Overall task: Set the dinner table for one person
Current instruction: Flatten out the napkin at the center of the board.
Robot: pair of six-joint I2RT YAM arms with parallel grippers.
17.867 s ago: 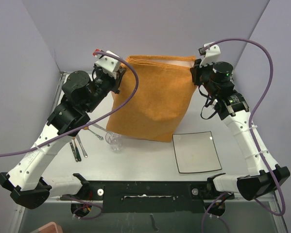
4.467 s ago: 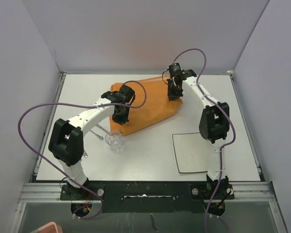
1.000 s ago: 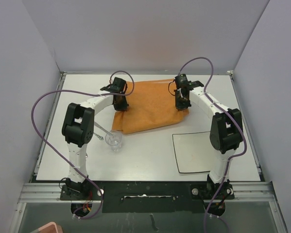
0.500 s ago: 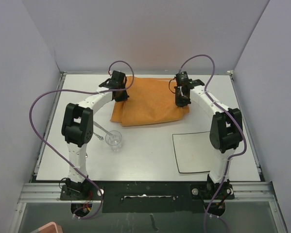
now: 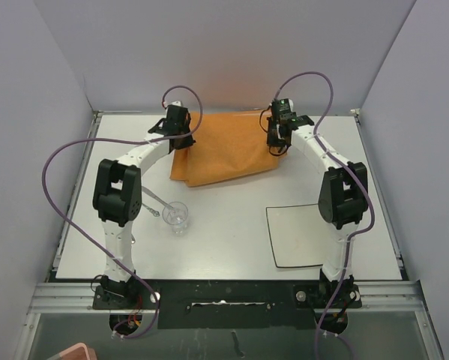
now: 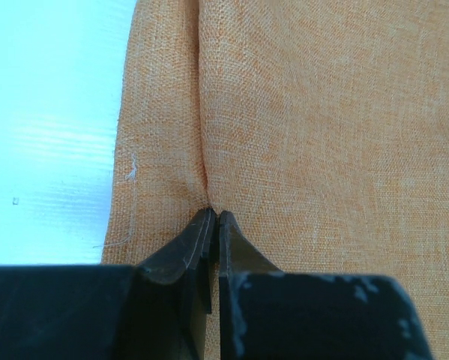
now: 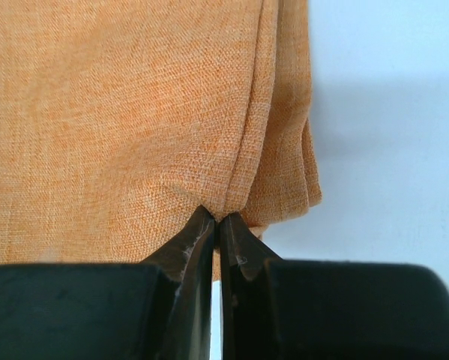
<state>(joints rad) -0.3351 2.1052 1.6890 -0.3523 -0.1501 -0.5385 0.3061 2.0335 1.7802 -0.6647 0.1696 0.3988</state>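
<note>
Desk (image 5: 224, 251): big, white and flat, under everything, with both arms fixed at its near edge.
Cloth (image 5: 228, 148): orange, held up by both grippers at the far side of the desk.
Left gripper (image 6: 213, 219): pinched tight on a fold near the cloth's left edge.
Right gripper (image 7: 218, 217): pinched tight on the cloth near its right edge.
Plate (image 5: 303, 234): square, near right, apart from the cloth.
Glass (image 5: 175, 215): clear, standing near left.

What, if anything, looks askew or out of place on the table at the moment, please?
The orange cloth mat hangs crooked: its near edge slants against the front edge of the table, and it puckers where the left gripper and right gripper pinch it. It is far back, apart from plate and glass.
</note>
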